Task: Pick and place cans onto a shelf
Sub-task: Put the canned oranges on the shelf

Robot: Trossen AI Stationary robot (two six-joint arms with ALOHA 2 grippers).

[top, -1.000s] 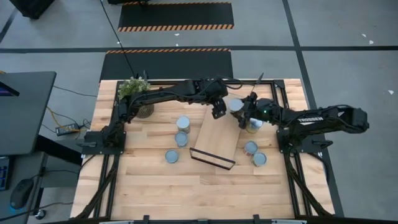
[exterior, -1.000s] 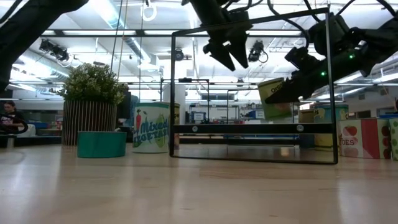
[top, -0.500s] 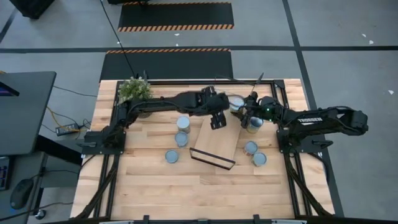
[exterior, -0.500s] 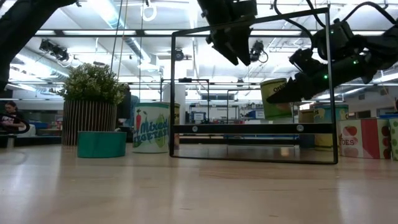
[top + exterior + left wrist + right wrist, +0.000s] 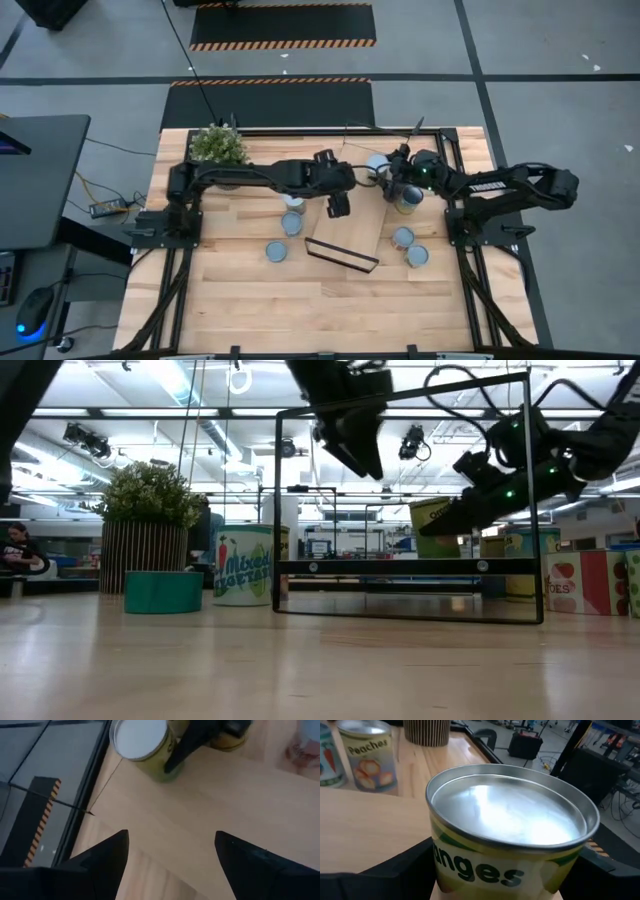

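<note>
Right gripper point(image 5: 392, 186) jaws clamped on can point(image 5: 512, 830) over shelf point(image 5: 350, 226), left gripper point(image 5: 337, 207) jaws apart, potted plant point(image 5: 219, 147) behind.

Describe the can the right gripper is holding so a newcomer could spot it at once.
Start at the shelf, the tilted plank mid-table, and go to its far end. The right gripper holds the can there, beside another can. Only this one sits between fingers; its yellow-green label ends in "anges".

The left gripper point(image 5: 337, 205) hangs over the shelf point(image 5: 350, 228). The right gripper point(image 5: 393, 186) sits at a can point(image 5: 378, 166) near the shelf's far end
</note>
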